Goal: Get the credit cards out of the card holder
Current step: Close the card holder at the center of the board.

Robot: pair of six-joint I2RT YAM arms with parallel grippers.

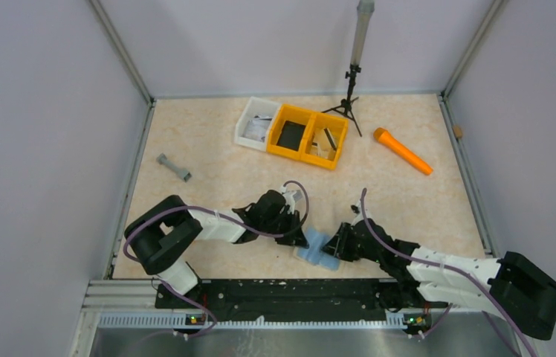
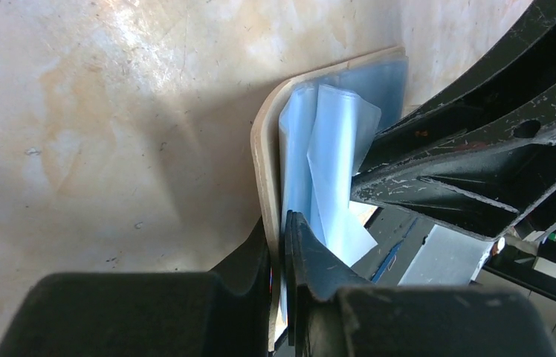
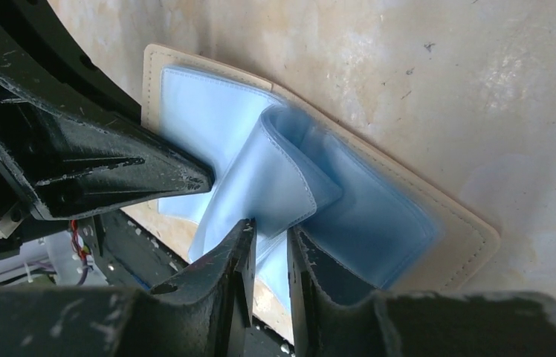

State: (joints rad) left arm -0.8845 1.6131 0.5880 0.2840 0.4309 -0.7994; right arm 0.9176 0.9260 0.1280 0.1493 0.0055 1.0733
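Card holder (image 1: 318,251) lies spread open on the worktop (image 1: 223,182), close to its near edge and between the two arms. Its outer cover is tan, thin and flat, with rounded corners and a stitched rim. Inside sit pale blue plastic sleeves (image 3: 379,223), see-through, glossy and limp; one of them curls up into a soft loop above the rest.

The left pincer (image 2: 279,256) is nearly closed, gripping the tan edge of the cover together with the sleeves beside it. The right pincer (image 3: 271,245) has its fingers drawn close together on the looped sleeve, blue plastic filling the narrow gap between them. The two black pincers stand just beside each other over the holder.

At the far side of the worktop a white bin (image 1: 247,126) touches a yellow bin (image 1: 301,152) with two compartments. The left yellow compartment holds a dark flat square; the right one holds thin pale and dark pieces that I cannot make out, nor can I tell what the white bin holds.

The worktop is smooth, mottled cream, like marble. An orange tapered cylinder (image 1: 403,151) lies to the right, a grey dumbbell-shaped piece (image 1: 174,167) to the left, and a black tripod (image 1: 348,97) behind the bins.
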